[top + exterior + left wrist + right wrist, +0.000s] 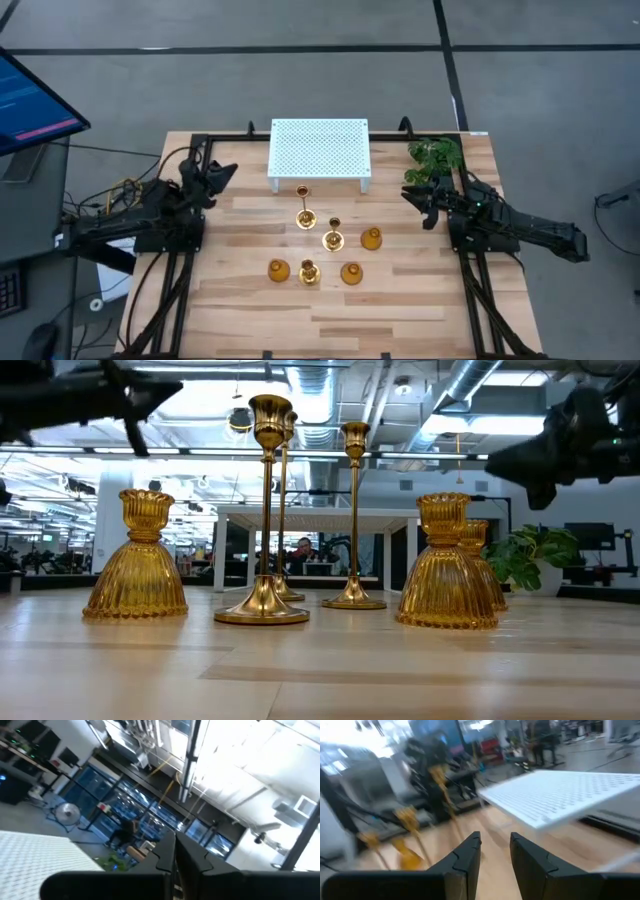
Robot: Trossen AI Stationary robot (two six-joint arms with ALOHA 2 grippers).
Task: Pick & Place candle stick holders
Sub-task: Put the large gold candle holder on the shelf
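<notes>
Six gold candle stick holders stand upright on their bases mid-table. The three slim sticks (303,215) (333,238) (308,270) stand between the three bulbous ones (371,238) (278,269) (351,273). In the low view the front stick (265,510) stands between two bulbous holders (135,560) (445,565). My left gripper (218,174) is shut and empty, raised at the table's far left, with its fingers together in the left wrist view (175,862). My right gripper (412,196) is open and empty, raised at the table's right, pointing toward the holders (410,837).
A white perforated stand (320,150) stands on legs at the table's far middle, just behind the holders. A green plant (437,155) sits at the far right corner, close to my right gripper. Bare wood lies along the table's near side (330,320).
</notes>
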